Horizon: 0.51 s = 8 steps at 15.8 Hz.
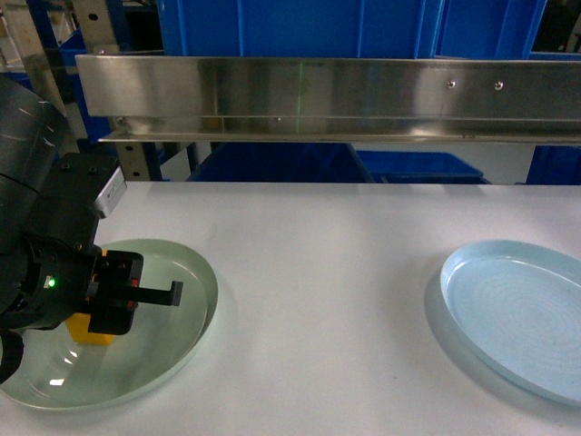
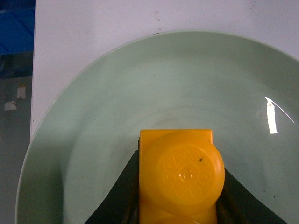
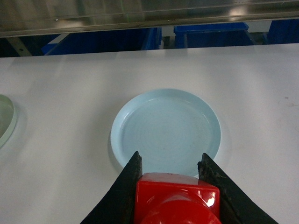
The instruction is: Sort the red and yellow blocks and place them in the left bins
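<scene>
My left gripper [image 1: 104,313] is shut on the orange-yellow block [image 1: 91,329], low over the left part of the pale green plate [image 1: 182,272]. In the left wrist view the yellow block [image 2: 187,179] fills the space between the black fingers [image 2: 126,196], stud facing the camera. In the right wrist view my right gripper [image 3: 170,158] is shut on the red block [image 3: 175,200], held above the near rim of the pale blue plate [image 3: 166,126]. The right gripper is out of the head view. Blue bins [image 1: 363,27] stand behind the steel rail at the back.
A steel rail [image 1: 327,95] runs across the far edge of the white table [image 1: 327,272]. The pale blue plate [image 1: 517,309] lies at the right. More blue crates [image 3: 210,35] show beyond the table. The table's left edge [image 2: 33,93] is close to the green plate [image 2: 117,102].
</scene>
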{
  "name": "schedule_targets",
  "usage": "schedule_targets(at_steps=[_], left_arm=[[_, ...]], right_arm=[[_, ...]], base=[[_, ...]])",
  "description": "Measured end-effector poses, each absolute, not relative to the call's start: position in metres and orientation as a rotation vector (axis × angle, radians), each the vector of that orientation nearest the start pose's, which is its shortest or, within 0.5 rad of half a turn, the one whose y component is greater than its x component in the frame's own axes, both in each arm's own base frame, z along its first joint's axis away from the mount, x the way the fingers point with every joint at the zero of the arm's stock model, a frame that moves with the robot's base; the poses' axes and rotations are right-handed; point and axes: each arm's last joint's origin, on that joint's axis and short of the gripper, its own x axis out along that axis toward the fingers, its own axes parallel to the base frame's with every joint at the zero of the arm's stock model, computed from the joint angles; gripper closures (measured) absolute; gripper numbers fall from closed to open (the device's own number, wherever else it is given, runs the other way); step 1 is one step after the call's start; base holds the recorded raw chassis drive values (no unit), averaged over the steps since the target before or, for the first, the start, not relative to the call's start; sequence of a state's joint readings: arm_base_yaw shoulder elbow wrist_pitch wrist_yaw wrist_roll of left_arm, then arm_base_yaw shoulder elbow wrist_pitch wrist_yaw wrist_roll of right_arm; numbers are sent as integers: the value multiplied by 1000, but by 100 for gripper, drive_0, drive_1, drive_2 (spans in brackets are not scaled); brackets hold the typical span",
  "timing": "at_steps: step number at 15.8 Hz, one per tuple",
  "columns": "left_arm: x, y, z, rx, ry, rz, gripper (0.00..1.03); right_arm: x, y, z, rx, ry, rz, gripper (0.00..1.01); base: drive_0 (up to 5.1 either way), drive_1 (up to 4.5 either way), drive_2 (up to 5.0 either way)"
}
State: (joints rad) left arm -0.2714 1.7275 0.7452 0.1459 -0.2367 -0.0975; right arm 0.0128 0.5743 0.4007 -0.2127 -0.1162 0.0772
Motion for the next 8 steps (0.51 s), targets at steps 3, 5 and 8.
schedule_targets(at_steps=[3,5,8], left_arm=[[303,-63,146,59,647,-5,76],[287,-28,234,15,182,56,76],[221,-19,288,30,41,-40,76]], right_arm=[[139,5,227,97,391,112,72],[139,5,227,96,391,112,72],[139,5,227,96,391,113,72]], base=[[0,0,0],[0,0,0],[0,0,0]])
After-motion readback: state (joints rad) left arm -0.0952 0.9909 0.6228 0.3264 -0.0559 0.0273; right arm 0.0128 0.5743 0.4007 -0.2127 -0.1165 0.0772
